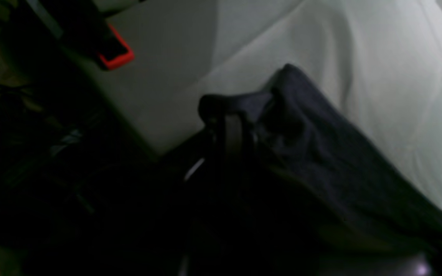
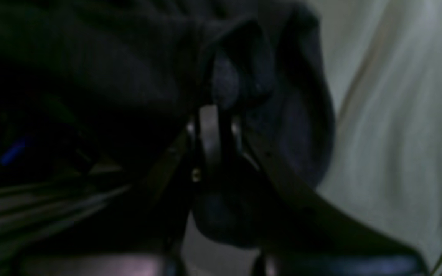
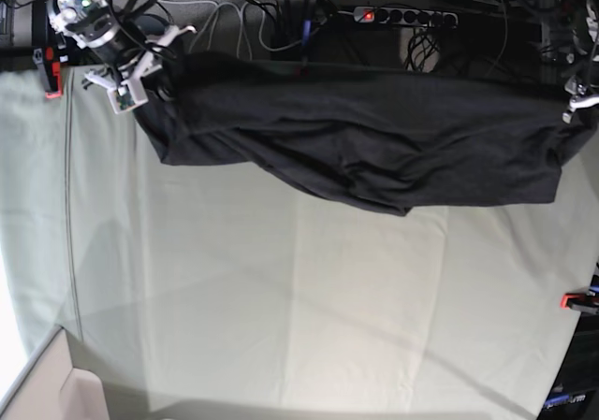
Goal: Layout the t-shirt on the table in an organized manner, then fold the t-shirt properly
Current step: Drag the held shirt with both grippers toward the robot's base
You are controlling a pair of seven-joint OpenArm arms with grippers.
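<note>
T-shirt: the t-shirt (image 3: pixel 365 135) hangs stretched in a long dark band across the far side of the table (image 3: pixel 281 298), held up at both ends; its middle sags in loose folds toward the table, the lowest drape near centre-right. No print shows on the visible side.

Left gripper: the left gripper (image 1: pixel 225 130) is closed on a bunched corner of the shirt; in the left wrist view the dark fabric wraps over the fingertips and trails away down to the right. In the base view this arm sits at the far right edge, mostly cut off.

Right gripper: the right gripper (image 2: pixel 221 115) is clamped on the other end — cloth gathers in a lump above the fingers (image 2: pixel 209 134), which stand together. In the base view it sits at the far left corner.

Table: pale grey-green cover, creased, with long fold lines running across it.

Clamps: a red clamp (image 1: pixel 115 51) at the table edge near the left arm; another red clamp (image 3: pixel 51 69) near the right arm.

Beyond the table: cables and a power strip (image 3: pixel 402 15) on the floor.
</note>
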